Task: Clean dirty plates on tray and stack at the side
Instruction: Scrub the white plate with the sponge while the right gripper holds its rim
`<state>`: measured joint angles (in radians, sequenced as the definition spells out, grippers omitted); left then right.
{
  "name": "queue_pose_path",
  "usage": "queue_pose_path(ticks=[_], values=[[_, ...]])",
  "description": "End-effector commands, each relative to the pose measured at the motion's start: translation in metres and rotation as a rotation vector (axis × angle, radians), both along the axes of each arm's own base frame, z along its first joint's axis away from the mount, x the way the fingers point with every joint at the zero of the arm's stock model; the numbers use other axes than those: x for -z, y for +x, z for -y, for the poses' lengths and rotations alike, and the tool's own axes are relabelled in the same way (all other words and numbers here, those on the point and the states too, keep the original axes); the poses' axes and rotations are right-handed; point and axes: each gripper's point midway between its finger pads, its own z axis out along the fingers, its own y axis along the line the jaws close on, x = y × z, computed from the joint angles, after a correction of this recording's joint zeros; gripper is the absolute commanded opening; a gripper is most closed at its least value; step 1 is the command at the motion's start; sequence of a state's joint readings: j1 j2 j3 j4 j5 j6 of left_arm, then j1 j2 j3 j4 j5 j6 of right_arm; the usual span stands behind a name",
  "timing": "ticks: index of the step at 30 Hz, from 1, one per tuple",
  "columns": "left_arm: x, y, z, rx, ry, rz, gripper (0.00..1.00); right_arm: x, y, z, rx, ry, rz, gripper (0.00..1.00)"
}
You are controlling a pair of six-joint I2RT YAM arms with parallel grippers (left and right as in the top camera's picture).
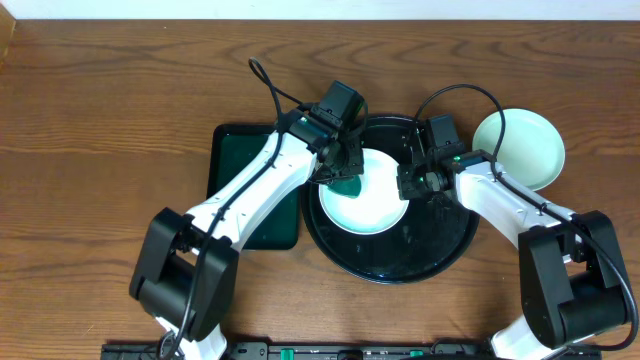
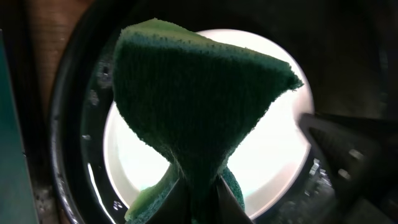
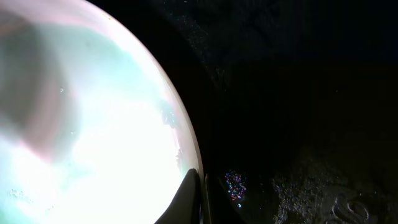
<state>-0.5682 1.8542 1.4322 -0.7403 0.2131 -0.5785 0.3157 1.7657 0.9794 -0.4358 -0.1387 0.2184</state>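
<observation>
White plate point(image 3: 93, 124) rim, seemingly in right hand point(image 3: 200, 194)

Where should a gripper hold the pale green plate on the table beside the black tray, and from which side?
Take the pale green plate by its raised rim, one finger inside, one outside, from above at the edge nearest the right arm. It lies flat and shallow; only the rim offers a hold.
</observation>
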Motion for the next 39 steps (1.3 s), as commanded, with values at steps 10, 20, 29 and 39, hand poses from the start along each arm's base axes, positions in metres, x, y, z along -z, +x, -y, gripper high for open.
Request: queue_pose_path(ticks=[10,20,29,39], values=[[0.074,-0.012,-0.017,-0.042,0.146,-0.155,0.07,-0.001,-0.007,-0.008,-0.034,0.010,-0.004,0.01],[0.081,-0.051,0.027,0.061,-0.107,-0.393,0.07,-0.001,-0.007,-0.008,-0.034,0.011,-0.003,0.01],[0.047,-0.049,0.059,0.118,-0.308,-0.404,0.07,-0.001,-0.007,-0.008,-0.034,0.011,-0.003,0.01],[-0.011,-0.007,0.033,0.065,-0.163,-0.080,0.07,-0.001,-0.007,-0.008,-0.034,0.011,-0.003,0.01]])
